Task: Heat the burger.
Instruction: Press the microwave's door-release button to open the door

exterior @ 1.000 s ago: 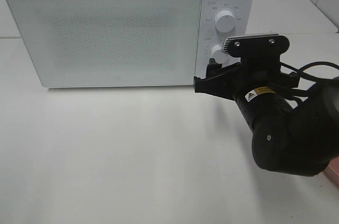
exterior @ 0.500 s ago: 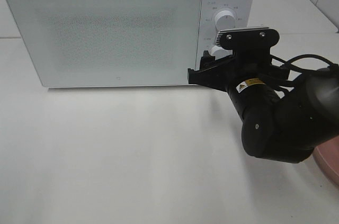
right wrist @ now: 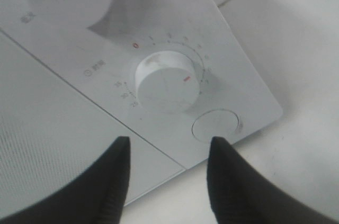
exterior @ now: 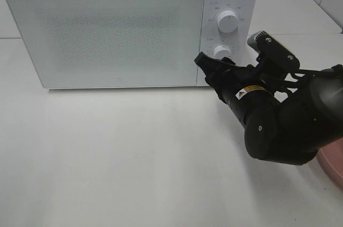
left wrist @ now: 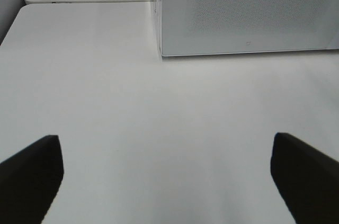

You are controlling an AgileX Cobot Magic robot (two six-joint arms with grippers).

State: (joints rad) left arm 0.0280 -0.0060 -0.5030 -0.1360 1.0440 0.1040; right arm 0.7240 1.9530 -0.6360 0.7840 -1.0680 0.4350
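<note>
My left claw (left wrist: 169, 181) hangs over the left part of the tabletop (exterior: 107, 157). Its two dark fingers (left wrist: 32, 171) stand spread as wide as they go, with only bare white surface between them, so it holds nothing. Ahead of it I see the near left corner of the microwave (exterior: 107, 34).

The microwave is a white box standing toward the far edge of the tabletop, and its speckled door (exterior: 123, 28) is closed flat. Right of the door is the control strip, with an upper dial (exterior: 228, 21) and a lower dial (exterior: 221, 51) beneath it.

My right claw (exterior: 206, 66) is up against that strip, just in front of the lower dial and a little below it. From the wrist, its fingertips (right wrist: 119, 152) stand partly apart. The gap between them lines up under the lower dial (right wrist: 168, 87), with a round button (right wrist: 214, 125) just beside the dial. The tips sit short of the dial's face. Nothing is clamped between them, and I cannot tell whether they touch the panel.

Past my right arm, toward the right edge of the tabletop on the near side, part of a pink plate (exterior: 333, 162) shows.

The burger shows in none of my views, so I cannot tell where it is
</note>
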